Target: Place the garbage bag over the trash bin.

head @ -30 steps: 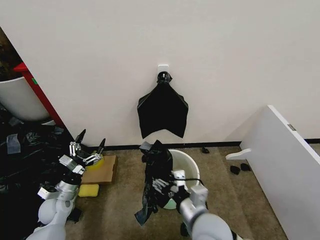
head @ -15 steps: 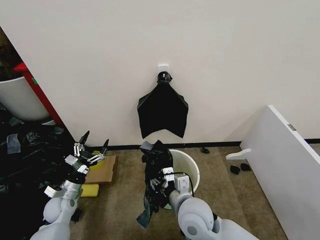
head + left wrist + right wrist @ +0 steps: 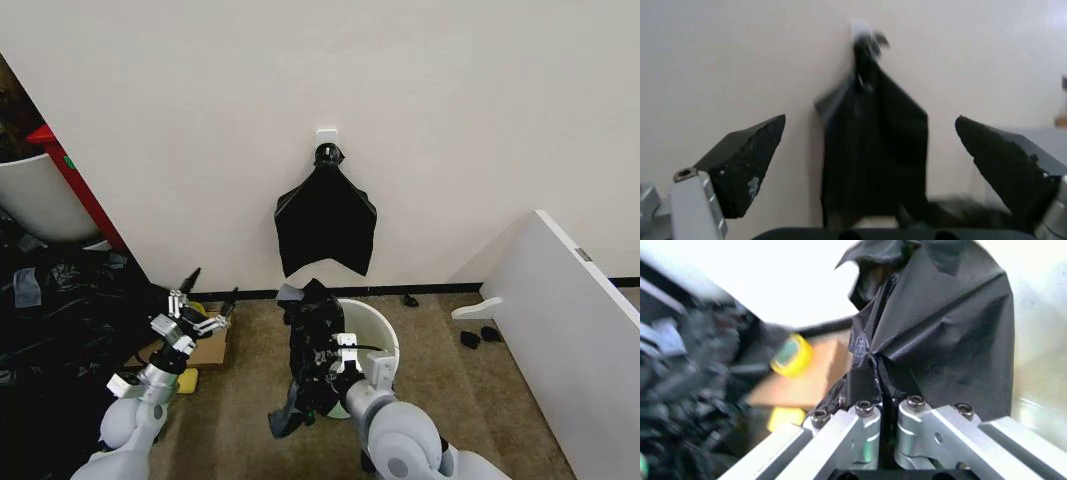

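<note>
Two grippers point away from you in the head view. Your right gripper (image 3: 322, 365) sits at about 6 o'clock, clamped on the garbage bag (image 3: 310, 350); the right wrist view shows its fingers (image 3: 867, 410) pressed together with the black plastic (image 3: 940, 325) pinched between them. That bag hangs crumpled against the 9 o'clock side of the trash bin (image 3: 375, 335), its top above the rim and its tail trailing down to the carpet (image 3: 450, 400). The bin's mouth is not covered. Your left gripper (image 3: 203, 308) is raised at about 8 o'clock, fingers (image 3: 747, 160) spread apart and holding nothing, above a flat piece of cardboard (image 3: 210, 350). On the wall (image 3: 450, 120) at 12 o'clock hangs a separate black bag bunch (image 3: 325, 225), pinched at a white hook.
</note>
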You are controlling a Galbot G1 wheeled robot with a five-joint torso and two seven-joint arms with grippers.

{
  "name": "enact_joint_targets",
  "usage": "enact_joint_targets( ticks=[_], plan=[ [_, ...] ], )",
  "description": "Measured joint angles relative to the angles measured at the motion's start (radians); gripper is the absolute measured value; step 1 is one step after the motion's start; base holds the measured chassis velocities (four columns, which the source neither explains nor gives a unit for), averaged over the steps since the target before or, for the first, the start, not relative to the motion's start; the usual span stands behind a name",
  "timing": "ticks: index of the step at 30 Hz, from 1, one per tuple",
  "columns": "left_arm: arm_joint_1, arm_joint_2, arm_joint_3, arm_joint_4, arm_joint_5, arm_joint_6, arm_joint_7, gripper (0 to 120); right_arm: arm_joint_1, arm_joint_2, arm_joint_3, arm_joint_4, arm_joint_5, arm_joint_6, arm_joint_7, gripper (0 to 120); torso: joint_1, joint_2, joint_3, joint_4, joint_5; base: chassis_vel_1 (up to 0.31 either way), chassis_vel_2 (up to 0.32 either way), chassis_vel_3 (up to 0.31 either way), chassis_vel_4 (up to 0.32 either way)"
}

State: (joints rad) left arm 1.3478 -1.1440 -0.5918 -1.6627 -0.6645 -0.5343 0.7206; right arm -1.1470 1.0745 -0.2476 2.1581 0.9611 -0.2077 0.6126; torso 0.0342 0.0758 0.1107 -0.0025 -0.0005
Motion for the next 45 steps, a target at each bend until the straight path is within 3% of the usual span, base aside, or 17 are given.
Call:
enact_joint_targets(
  ticks=[2,3,5,7,8,12,13,17,18,21,25,36,45],
  plan=[
    [0.027,0.038,0.019,-0.033,0.035,0.079,-0.076,100,-0.024,0.006,0.005,0.006,0.009,0.049,-0.007,0,0.000,0.000,0.000,0.0002,-0.0002,0.000,0.000,0.000,0.000],
    [0.027,0.038,0.019,-0.033,0.035,0.079,-0.076,100,-0.024,0.006,0.005,0.006,0.009,0.049,-0.007,0,0.000,0.000,0.000,0.0002,-0.0002,0.000,0.000,0.000,0.000],
    [0.041,0.064,0.037,-0.062,0.049,0.166,-0.138,100,-0.041,0.014,0.009,0.006,0.008,0.080,-0.012,0,0.000,0.000,0.000,0.0002,0.0000,0.000,0.000,0.000,0.000],
    [0.051,0.091,0.069,-0.111,0.037,0.319,-0.232,100,-0.069,0.026,0.018,0.006,0.002,0.113,-0.019,0,0.000,0.000,0.000,0.0002,-0.0001,0.000,0.000,0.000,0.000],
    [0.051,0.091,0.069,-0.111,0.037,0.319,-0.232,100,-0.069,0.026,0.018,0.006,0.002,0.113,-0.019,0,0.000,0.000,0.000,0.0002,-0.0001,0.000,0.000,0.000,0.000],
    [0.046,0.129,0.176,-0.228,-0.067,0.607,-0.390,100,-0.114,0.033,0.035,0.011,-0.013,0.140,-0.025,0,0.000,0.000,0.000,-0.0002,-0.0001,0.000,0.000,0.000,0.000],
    [0.046,0.129,0.176,-0.228,-0.067,0.607,-0.390,100,-0.114,0.033,0.035,0.011,-0.013,0.140,-0.025,0,0.000,0.000,0.000,-0.0002,-0.0001,0.000,0.000,0.000,0.000],
    [0.003,0.141,0.249,-0.307,-0.154,0.863,-0.592,100,-0.135,0.040,0.033,0.012,-0.037,0.151,-0.029,0,0.000,0.000,0.000,0.0000,0.0000,0.000,0.000,0.000,0.000],
    [0.003,0.141,0.249,-0.307,-0.154,0.863,-0.592,100,-0.135,0.040,0.033,0.012,-0.037,0.151,-0.029,0,0.000,0.000,0.000,0.0000,0.0000,0.000,0.000,0.000,0.000],
    [-0.040,0.142,0.291,-0.332,-0.176,1.010,-0.703,100,-0.142,0.044,0.029,0.008,-0.061,0.161,-0.035,0,0.000,0.000,0.000,0.0001,0.0001,0.000,0.000,0.000,0.000],
    [-0.083,0.142,0.334,-0.341,-0.181,1.107,-0.796,100,-0.147,0.046,0.032,0.005,-0.088,0.182,-0.039,0,0.000,0.000,0.000,0.0000,0.0000,0.000,0.000,0.000,0.000],
    [-0.178,0.110,0.390,-0.342,-0.215,1.200,-0.954,100,-0.188,0.070,0.064,-0.015,-0.092,0.218,-0.051,0,0.000,0.000,0.000,0.0002,0.0000,0.000,0.000,0.000,0.000],
    [-0.286,0.059,0.490,-0.326,-0.240,1.269,-1.082,100,-0.211,0.063,0.047,-0.026,-0.143,0.226,-0.068,0,0.000,0.000,0.000,0.0000,0.0000,0.000,0.000,0.000,0.000]
  ],
)
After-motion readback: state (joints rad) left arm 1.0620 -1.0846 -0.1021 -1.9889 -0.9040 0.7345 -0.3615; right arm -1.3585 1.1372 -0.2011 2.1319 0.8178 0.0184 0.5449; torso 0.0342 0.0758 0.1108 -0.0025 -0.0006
